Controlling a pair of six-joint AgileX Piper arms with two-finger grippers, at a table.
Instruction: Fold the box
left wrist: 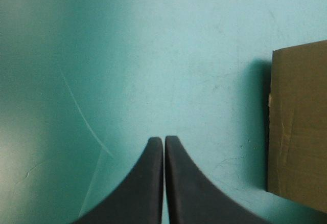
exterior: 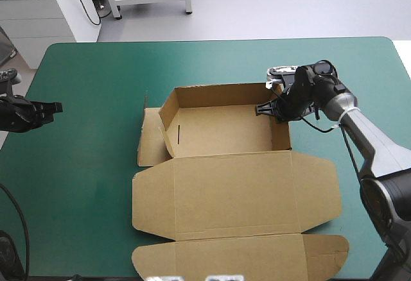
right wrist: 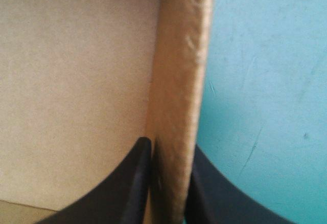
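right gripper (right wrist: 171, 144) straddles the right wall (right wrist: 179, 70) of the box (exterior: 225, 133), one finger inside, one outside, by its far corner. left gripper (left wrist: 163, 138), fingers pressed together, hovers well left of the box. the box, an open tray with lid (exterior: 234, 194) flat on its near side, sits mid cover (exterior: 83, 178).

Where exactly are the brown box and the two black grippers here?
box (exterior: 225, 133): high view, bare floor of the raised tray.
right gripper (right wrist: 170, 147): right wrist view, between open fingertips astride the box's wall.
left gripper (left wrist: 164, 139): left wrist view, where shut fingertips meet.

Matt brown board box (exterior: 237, 194), smooth teal-green cover (exterior: 83, 178)
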